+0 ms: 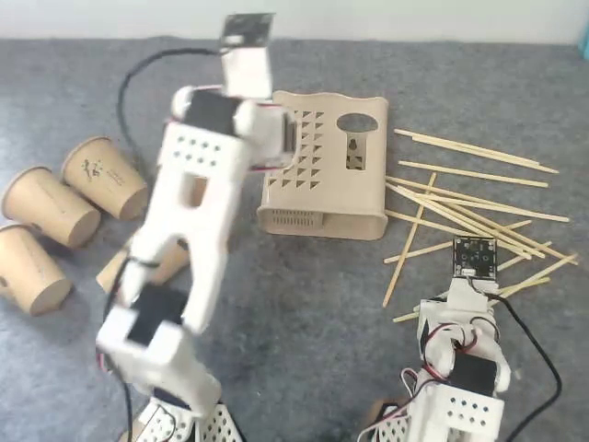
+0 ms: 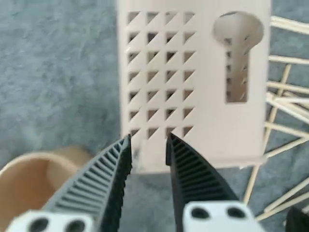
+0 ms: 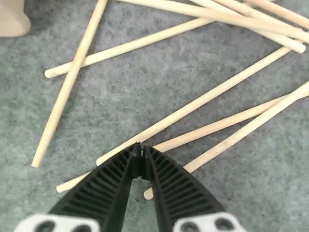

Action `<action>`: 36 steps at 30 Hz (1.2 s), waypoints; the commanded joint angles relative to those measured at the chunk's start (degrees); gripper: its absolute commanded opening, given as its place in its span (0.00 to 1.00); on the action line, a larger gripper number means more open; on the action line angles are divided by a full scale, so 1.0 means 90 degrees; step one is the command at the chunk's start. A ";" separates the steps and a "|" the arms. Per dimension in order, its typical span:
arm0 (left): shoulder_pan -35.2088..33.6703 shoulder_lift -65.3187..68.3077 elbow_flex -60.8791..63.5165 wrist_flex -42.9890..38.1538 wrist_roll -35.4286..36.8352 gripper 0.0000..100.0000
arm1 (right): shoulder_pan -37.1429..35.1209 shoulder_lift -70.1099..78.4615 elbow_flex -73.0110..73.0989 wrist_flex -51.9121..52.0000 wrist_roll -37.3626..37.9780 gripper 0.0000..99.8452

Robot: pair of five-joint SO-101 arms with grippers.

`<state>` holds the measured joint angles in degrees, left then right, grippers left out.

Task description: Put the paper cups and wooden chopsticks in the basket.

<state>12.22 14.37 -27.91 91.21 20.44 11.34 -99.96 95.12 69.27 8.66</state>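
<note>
Left arm point(image 1: 198, 230) raised, nearest to camera. Left gripper point(image 2: 148, 140) slightly open, nothing between fingers, hanging over near edge of basket point(image 1: 322, 198). Three cups point(image 1: 51, 207) lie on side at far left. Fourth cup point(image 2: 29, 183) lies under arm. All are outside basket. Basket in middle of gray mat point(image 1: 304, 304). Chopsticks point(image 1: 469, 216) scattered right of it, none inside. Right gripper point(image 3: 141, 150) closed, empty, tips just above chopsticks.

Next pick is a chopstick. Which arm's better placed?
Right. The right gripper sits shut directly over the scattered chopsticks, its tips over one of them. The left gripper is open at the basket with a paper cup beside it, so cups likely suit it better.
</note>
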 commanded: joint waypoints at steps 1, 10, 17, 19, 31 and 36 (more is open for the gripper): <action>0.0303 0.0918 -0.1675 0.0068 0.0117 0.16 | 0.0093 0.0024 -0.0186 -0.0142 0.0078 0.01; -0.0088 0.3683 -0.5231 -0.0879 0.0694 0.20 | 0.0093 0.0024 -0.0186 -0.0142 0.0088 0.01; -0.0342 0.5304 -0.6608 -0.1573 0.0703 0.20 | 0.0093 0.0024 -0.0186 -0.0142 0.0088 0.01; -0.0391 0.5578 -0.6735 -0.1983 0.0703 0.20 | 0.0093 0.0024 -0.0186 -0.0142 0.0088 0.01; -0.0557 0.6681 -0.6745 -0.4044 0.0615 0.20 | 0.0093 0.0024 -0.0186 -0.0142 0.0088 0.01; -0.0498 0.6759 -0.6774 -0.3673 -0.0078 0.20 | 0.0093 0.0024 -0.0176 -0.0142 0.0088 0.01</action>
<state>7.21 76.44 -85.85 56.92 22.90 11.34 -99.96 95.12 69.27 8.66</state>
